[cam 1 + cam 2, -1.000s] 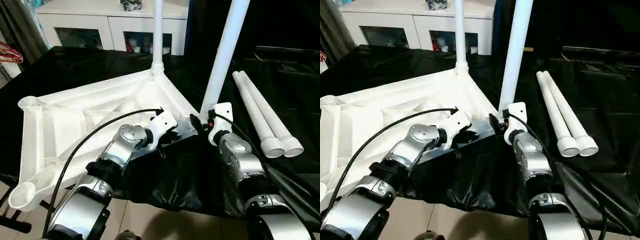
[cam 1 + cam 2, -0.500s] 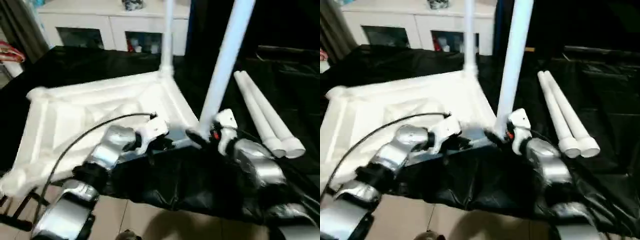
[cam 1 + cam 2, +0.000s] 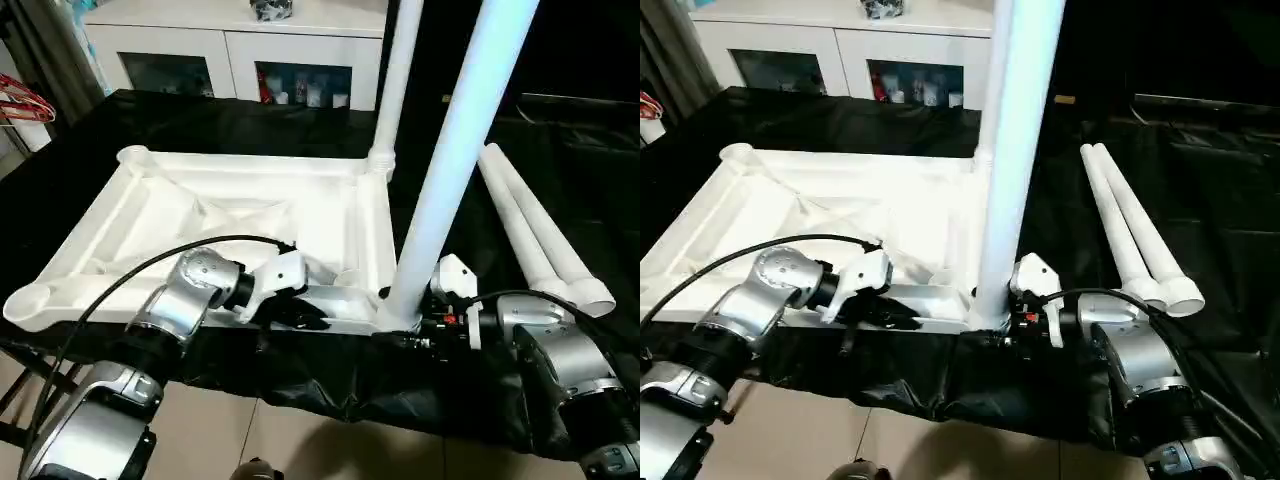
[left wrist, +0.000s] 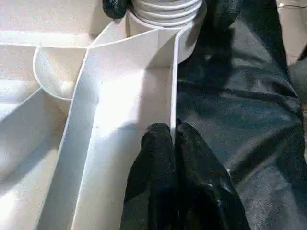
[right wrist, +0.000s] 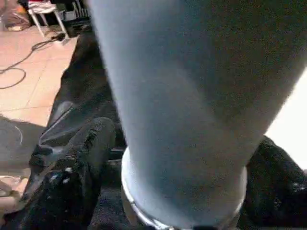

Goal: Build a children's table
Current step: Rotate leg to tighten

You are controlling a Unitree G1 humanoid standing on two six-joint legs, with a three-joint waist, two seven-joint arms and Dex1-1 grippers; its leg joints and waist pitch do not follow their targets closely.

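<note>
A: Tabletop (image 3: 230,215) status?

B: Upside down on the black cloth (image 3: 560,130), ribbed side up. You've got two legs standing in sockets: far leg (image 3: 398,70) at the back corner, near leg (image 3: 455,150) at the front right corner.

A: Grippers?

B: Your left gripper (image 4: 171,139) is pinched on the front rim wall, fingers together on it. Right gripper (image 5: 180,177) straddles the near leg's base, a finger each side, clamped.

A: Spares?

B: Two loose legs (image 3: 535,235) lying side by side on your right, touching.
</note>
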